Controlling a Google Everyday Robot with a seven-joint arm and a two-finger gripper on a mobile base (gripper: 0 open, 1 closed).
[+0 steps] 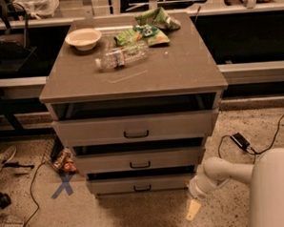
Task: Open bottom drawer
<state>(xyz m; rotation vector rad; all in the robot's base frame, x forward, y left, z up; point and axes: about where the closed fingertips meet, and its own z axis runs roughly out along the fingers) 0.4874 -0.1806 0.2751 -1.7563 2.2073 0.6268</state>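
The grey-beige bottom drawer (136, 184) sat lowest in the cabinet (130, 80), its small black bar handle (142, 188) centred. The cream-tipped gripper (192, 209) hung near the floor beside the drawer's corner, apart from it. Whether it was open or closed could not be told. It would need levelling with the handle, then a straight pull.

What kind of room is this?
Probably a robot lab or office: a blue X and loose cables lie on the floor beside the cabinet, and the gripper hangs low, right of the bottom drawer.

Right edge cuts off arm (274, 185); pincer (193, 209) low, right of bottom drawer (136, 185)
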